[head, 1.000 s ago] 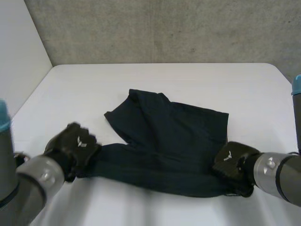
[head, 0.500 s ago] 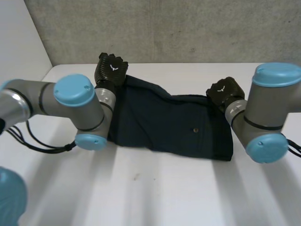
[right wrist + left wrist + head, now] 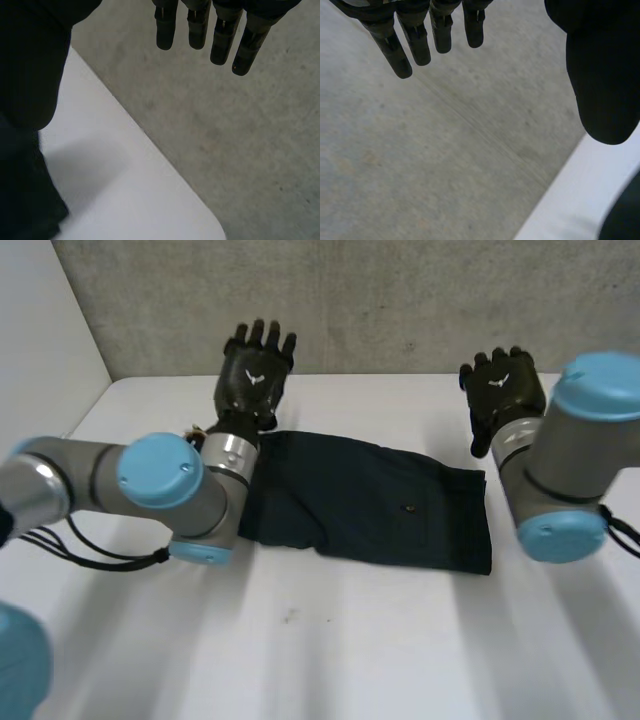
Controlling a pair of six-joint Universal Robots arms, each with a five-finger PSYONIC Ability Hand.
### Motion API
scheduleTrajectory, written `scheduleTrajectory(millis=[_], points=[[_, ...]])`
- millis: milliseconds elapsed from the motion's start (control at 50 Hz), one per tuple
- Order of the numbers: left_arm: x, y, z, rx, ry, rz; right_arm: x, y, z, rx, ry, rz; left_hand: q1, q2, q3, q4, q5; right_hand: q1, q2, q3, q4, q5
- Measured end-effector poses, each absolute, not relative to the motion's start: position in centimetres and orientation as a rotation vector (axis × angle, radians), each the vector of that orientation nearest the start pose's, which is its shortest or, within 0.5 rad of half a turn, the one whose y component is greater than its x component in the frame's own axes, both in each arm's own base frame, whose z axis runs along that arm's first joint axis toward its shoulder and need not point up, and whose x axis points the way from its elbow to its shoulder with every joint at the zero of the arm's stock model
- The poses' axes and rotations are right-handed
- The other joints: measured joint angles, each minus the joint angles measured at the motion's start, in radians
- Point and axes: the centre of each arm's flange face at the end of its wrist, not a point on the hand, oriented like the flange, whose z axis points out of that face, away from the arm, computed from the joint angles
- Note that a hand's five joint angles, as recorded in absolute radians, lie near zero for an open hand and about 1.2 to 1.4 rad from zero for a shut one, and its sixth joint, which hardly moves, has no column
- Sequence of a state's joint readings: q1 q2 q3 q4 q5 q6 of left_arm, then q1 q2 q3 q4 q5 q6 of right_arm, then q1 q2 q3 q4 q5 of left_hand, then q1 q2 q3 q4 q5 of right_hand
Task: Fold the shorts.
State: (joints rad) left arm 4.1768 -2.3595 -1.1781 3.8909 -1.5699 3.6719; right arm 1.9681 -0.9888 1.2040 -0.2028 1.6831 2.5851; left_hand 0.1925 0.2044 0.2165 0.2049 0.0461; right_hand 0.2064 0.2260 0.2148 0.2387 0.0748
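The dark navy shorts (image 3: 370,502) lie folded in a flat band across the middle of the white table (image 3: 330,660). My left hand (image 3: 255,370) hovers past the band's far left corner, fingers straight and spread, holding nothing. My right hand (image 3: 503,390) hovers past the far right corner, equally open and empty. In the left wrist view the straight fingers (image 3: 415,40) and thumb (image 3: 605,75) point at the wall, with a bit of the shorts (image 3: 626,220) beside the thumb. In the right wrist view the fingers (image 3: 210,30) are straight, and the shorts (image 3: 20,200) lie under the thumb (image 3: 30,60).
A grey concrete wall (image 3: 400,300) rises just behind the table's far edge, close to both hands. A white side wall (image 3: 40,360) stands on the left. The left forearm reaches over the left end of the shorts, the right one is beside them; bare table lies in front of the fold.
Both hands carried the shorts' near edge over to the far edge, folding them in half. They then let go, opened, and rose off the cloth toward the wall.
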Motion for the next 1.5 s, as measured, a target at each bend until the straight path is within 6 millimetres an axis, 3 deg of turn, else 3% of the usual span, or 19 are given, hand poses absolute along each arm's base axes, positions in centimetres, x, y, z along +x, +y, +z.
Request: scheduleTrajectory(millis=[100,180,300,460,540,560,580,620,720,880,1020,1160,1180,1260,1300,1360,1380,1460,1500], points=[[-34.8,-33.5,21.8,0.881,1.570,-2.601,27.1,-32.6,23.6,-0.976,2.170,-2.189,0.000,0.000,0.000,0.000,0.000,0.000,0.000,0.000,0.000,0.000],[-32.9,-30.9,23.0,0.889,1.707,-2.549,25.4,-30.2,21.9,-0.959,2.304,-1.908,0.000,0.000,0.000,0.000,0.000,0.000,0.000,0.000,0.000,0.000],[-30.8,-27.4,21.5,0.922,2.042,-2.386,23.3,-28.8,18.4,-0.863,2.435,-1.669,0.000,0.000,0.000,0.000,0.000,0.000,0.000,0.000,0.000,0.000],[-29.5,-24.9,19.0,0.917,2.336,-2.193,22.2,-29.4,14.1,-0.812,2.448,-1.622,0.000,0.000,0.000,0.000,0.000,0.018,0.041,0.061,0.031,0.036],[-29.3,-24.6,18.3,0.912,2.373,-2.157,22.1,-30.2,12.2,-0.812,2.460,-1.608,0.000,0.000,0.000,0.000,0.000,0.435,0.546,0.532,0.505,0.453],[-29.2,-24.6,18.3,0.912,2.374,-2.155,22.1,-30.4,12.1,-0.811,2.461,-1.608,0.000,0.000,0.000,0.000,0.000,0.435,0.546,0.532,0.505,0.453],[-29.2,-24.7,18.2,0.911,2.375,-2.153,22.1,-30.7,11.8,-0.807,2.466,-1.608,0.000,0.000,0.000,0.000,0.000,0.528,0.828,0.814,0.790,0.684],[-29.2,-24.7,18.1,0.910,2.374,-2.151,21.8,-31.2,11.5,-0.792,2.478,-1.611,0.000,0.000,0.000,0.000,0.000,0.528,0.904,0.906,0.884,0.758],[-29.1,-24.8,18.2,0.906,2.367,-2.156,20.5,-32.4,12.1,-0.748,2.498,-1.663,0.000,0.000,0.000,0.000,0.000,0.562,0.947,0.963,0.950,0.797],[-28.6,-24.8,19.0,0.883,2.347,-2.176,18.1,-34.0,17.4,-0.774,2.453,-1.897,0.000,0.000,0.000,0.000,0.000,0.620,0.947,0.963,0.952,0.883],[-27.9,-25.0,19.8,0.850,2.330,-2.192,17.5,-34.8,20.9,-1.019,2.454,-2.012,0.000,0.000,0.000,0.000,0.000,0.680,0.947,0.963,0.953,0.889],[-27.7,-25.1,19.9,0.839,2.325,-2.194,22.3,-34.3,22.7,-1.269,2.255,-2.042,0.000,0.000,0.000,0.000,0.000,0.733,0.948,0.963,0.953,0.889],[-27.6,-25.1,19.9,0.835,2.325,-2.193,25.9,-33.2,23.1,-1.367,2.087,-2.032,0.000,0.000,0.000,0.000,0.000,0.748,0.948,0.963,0.953,0.891],[-27.5,-25.3,19.9,0.825,2.325,-2.191,30.9,-31.2,22.8,-1.481,1.839,-1.968,0.000,0.000,0.000,0.000,0.000,0.748,0.949,0.963,0.953,0.906],[-27.3,-25.5,19.9,0.816,2.324,-2.189,34.4,-29.3,21.9,-1.553,1.655,-1.885,0.000,0.000,0.000,0.000,0.000,0.749,0.949,0.963,0.953,0.910],[-27.2,-25.6,19.9,0.810,2.324,-2.188,36.1,-28.2,21.2,-1.586,1.566,-1.830,0.000,0.000,0.000,0.000,0.000,0.749,0.949,0.963,0.953,0.911],[-27.0,-25.8,19.9,0.797,2.323,-2.185,38.6,-26.4,19.5,-1.631,1.448,-1.731,0.000,0.000,0.000,0.000,0.000,0.767,0.949,0.963,0.953,0.914],[-26.6,-26.2,19.9,0.776,2.320,-2.181,40.9,-24.7,16.9,-1.669,1.375,-1.619,0.000,0.000,0.000,0.000,0.000,0.762,0.931,0.947,0.935,0.901],[-26.5,-26.4,20.0,0.768,2.318,-2.181,41.4,-24.6,16.2,-1.674,1.378,-1.604,0.000,0.000,0.000,0.000,0.000,0.656,0.785,0.814,0.796,0.787]])
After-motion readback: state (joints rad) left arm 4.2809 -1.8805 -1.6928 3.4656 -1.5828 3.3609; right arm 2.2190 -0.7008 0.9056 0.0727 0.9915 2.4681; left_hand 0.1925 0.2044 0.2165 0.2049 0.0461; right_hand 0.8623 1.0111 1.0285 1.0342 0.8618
